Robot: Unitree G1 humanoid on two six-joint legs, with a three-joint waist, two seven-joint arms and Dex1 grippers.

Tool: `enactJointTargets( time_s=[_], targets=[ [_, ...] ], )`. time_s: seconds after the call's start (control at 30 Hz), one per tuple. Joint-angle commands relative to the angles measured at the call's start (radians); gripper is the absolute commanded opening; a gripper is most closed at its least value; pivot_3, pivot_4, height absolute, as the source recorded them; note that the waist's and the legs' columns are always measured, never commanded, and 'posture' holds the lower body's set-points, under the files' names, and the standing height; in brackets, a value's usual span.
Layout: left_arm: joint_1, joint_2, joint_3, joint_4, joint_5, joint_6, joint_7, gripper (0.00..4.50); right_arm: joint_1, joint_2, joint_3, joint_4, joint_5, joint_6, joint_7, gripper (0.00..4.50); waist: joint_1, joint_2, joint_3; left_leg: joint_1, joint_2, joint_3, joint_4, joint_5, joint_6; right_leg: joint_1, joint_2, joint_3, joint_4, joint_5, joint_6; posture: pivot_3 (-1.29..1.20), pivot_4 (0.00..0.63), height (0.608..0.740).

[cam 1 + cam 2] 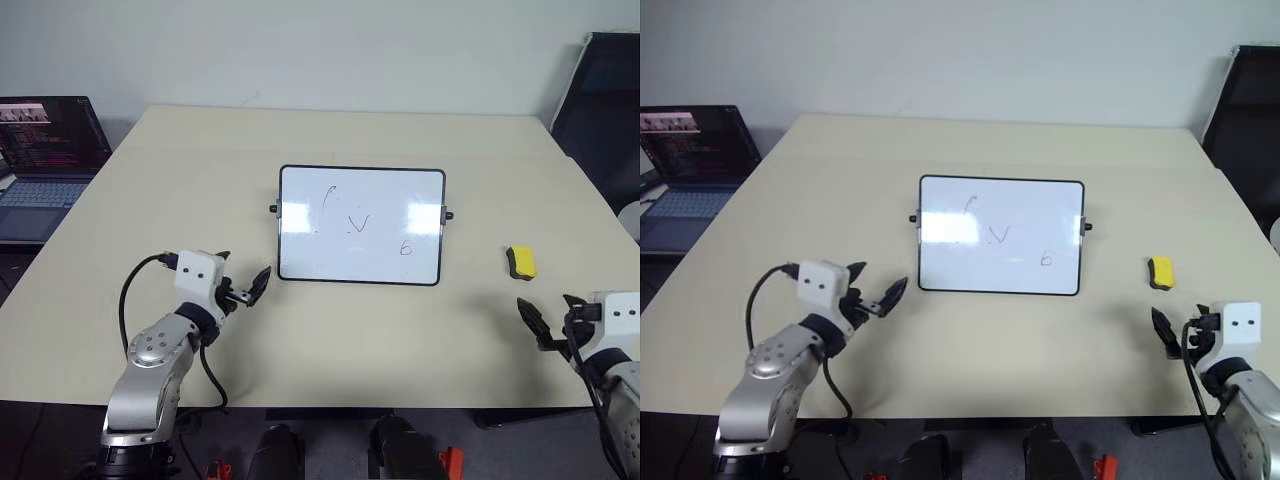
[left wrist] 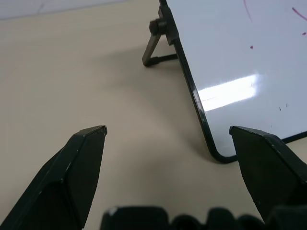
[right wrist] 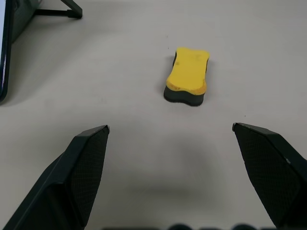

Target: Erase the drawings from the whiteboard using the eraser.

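Observation:
The whiteboard [image 1: 385, 195] stands propped at the middle of the table, tilted back on a small stand [image 2: 154, 50]. Its red drawings are a curved stroke [image 1: 328, 196], a "v" [image 1: 357, 224] and a "6" [image 1: 405, 248]. To its right the yellow eraser [image 1: 520, 262] lies flat on the table, dark side down. My left gripper [image 1: 243, 272] hovers open just off the board's lower left corner [image 2: 218, 155], holding nothing. My right gripper [image 3: 170, 127] is open and empty at the table's near right edge, and the eraser [image 3: 187, 76] lies a short way beyond its fingertips.
An open laptop [image 1: 45, 150] sits on a lower surface off the beige table's [image 1: 200, 160] far left side. A dark chair [image 1: 608, 100] stands beyond the table's right rear corner. A black cable [image 1: 128, 290] loops over my left wrist.

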Motion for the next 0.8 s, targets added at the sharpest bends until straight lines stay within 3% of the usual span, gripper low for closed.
enactJointTargets(
  time_s=[0.03,0.17,0.37,0.57,0.8],
  targets=[
    [-0.005,-0.004,-0.011,-0.017,0.028,-0.023,0.021,4.47,-0.026,-0.010,-0.028,-0.019,-0.005,-0.022,-0.016,4.50,0.000,0.000,0.000,0.000,0.000,0.000,0.000,0.000,0.000,0.000,0.000,0.000,0.000,0.000,0.000,0.00,0.150,0.740],
    [0.032,-0.028,-0.002,-0.016,0.049,-0.066,0.047,4.47,-0.040,-0.027,-0.021,0.003,0.029,0.017,0.026,4.50,-0.001,0.000,0.000,0.000,-0.001,0.000,0.001,0.000,0.000,0.000,0.000,0.000,0.000,0.000,0.000,0.00,0.150,0.740],
    [0.082,0.012,0.057,-0.058,-0.056,-0.074,-0.067,4.47,-0.022,-0.045,0.008,-0.050,0.047,0.035,0.070,4.50,-0.001,-0.001,0.000,0.000,0.000,0.000,-0.001,0.000,0.000,0.000,0.000,0.000,0.000,0.000,0.000,0.00,0.150,0.740],
    [-0.029,0.169,0.082,-0.044,-0.182,-0.025,-0.268,4.47,-0.060,-0.027,0.047,-0.129,0.063,0.068,0.037,4.50,-0.003,-0.002,0.001,0.000,-0.001,-0.001,0.001,0.000,0.000,-0.001,-0.001,-0.001,-0.001,0.000,0.000,0.00,0.150,0.740],
    [-0.298,0.309,0.011,0.078,-0.278,0.052,-0.519,4.47,-0.070,-0.016,-0.016,-0.331,0.115,0.193,-0.093,4.50,0.000,-0.002,0.001,-0.003,-0.001,-0.002,0.001,0.000,0.000,0.000,-0.001,-0.002,-0.002,0.000,0.000,0.00,0.150,0.740]
  ],
)
